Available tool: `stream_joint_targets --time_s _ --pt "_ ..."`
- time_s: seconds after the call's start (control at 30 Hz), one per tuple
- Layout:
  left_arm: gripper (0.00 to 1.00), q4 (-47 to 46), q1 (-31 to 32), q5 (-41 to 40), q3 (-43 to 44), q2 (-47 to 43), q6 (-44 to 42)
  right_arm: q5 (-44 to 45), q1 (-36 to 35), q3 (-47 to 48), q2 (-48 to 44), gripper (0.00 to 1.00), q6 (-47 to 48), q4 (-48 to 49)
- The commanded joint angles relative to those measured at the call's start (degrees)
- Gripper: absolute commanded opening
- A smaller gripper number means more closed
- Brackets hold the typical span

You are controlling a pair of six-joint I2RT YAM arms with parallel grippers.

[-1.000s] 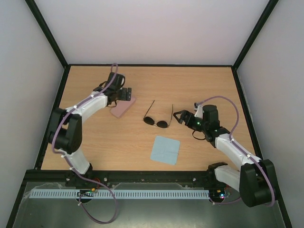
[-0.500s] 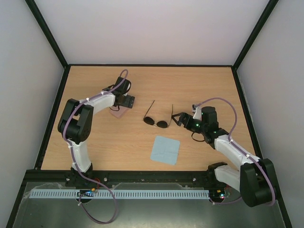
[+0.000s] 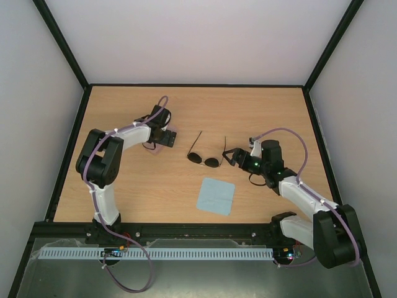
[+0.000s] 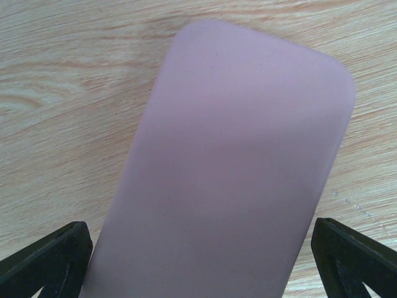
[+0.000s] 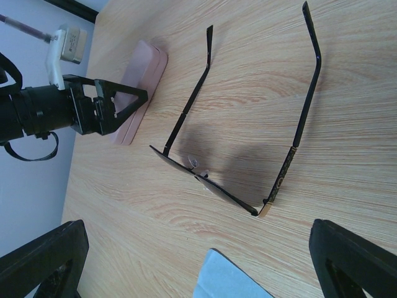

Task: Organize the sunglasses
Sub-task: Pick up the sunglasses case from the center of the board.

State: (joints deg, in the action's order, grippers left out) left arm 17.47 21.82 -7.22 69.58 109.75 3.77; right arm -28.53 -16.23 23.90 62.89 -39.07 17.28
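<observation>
- Sunglasses (image 3: pixel 203 159), a small pair with two round dark lenses, a thin dark wire frame and long thin temples, lie unfolded on the light wooden table (image 3: pixel 267 112), about mid-table, lenses toward the arms and temples pointing away. They have not shifted over the last second, and nothing touches them.
- Just to their right is the right tool (image 3: pixel 231 157), low over the table and aimed at the right temple and lens. Its fingers are spread wide, showing only at the bottom corners of the right wrist view, and it holds nothing. Over the last second it has crept leftward, so the gap to the frame is now small.
- A light blue square cloth (image 3: pixel 215 195) lies flat, nearer the arms than the sunglasses and apart from them, unchanged.
- To the left, well apart from the sunglasses, sits the pink rounded oblong case (image 4: pixel 236 155), closed face up.
- The left tool (image 3: pixel 163 138) has swung in over the case in the last second and now covers most of it from above. Its fingers are spread, one either side of the case's near end; whether they touch it I cannot tell.
- Taken together, both arms have finished approaching. The next likely steps are closing on the case and picking up the frame; no tidying is done yet.
</observation>
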Motion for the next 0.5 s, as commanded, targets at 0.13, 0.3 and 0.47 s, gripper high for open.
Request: stream_joint_targets --time_s 0.13,0.3,0.47 --pt "1.0 0.28 -0.38 0.81 -0.49 1.42 -0.12 -1.18 -0.59 -1.12 1.05 0.98 -0.74 1.99" --pt "0.92 1.03 -0.38 0.93 -0.8 0.3 0.62 -1.27 -0.65 -1.35 1.42 0.99 -1.01 2.68" --pt "0.63 1.97 -0.38 2.04 -0.77 -0.55 1.12 -1.23 -0.87 -1.47 1.4 0.99 -1.1 2.93"
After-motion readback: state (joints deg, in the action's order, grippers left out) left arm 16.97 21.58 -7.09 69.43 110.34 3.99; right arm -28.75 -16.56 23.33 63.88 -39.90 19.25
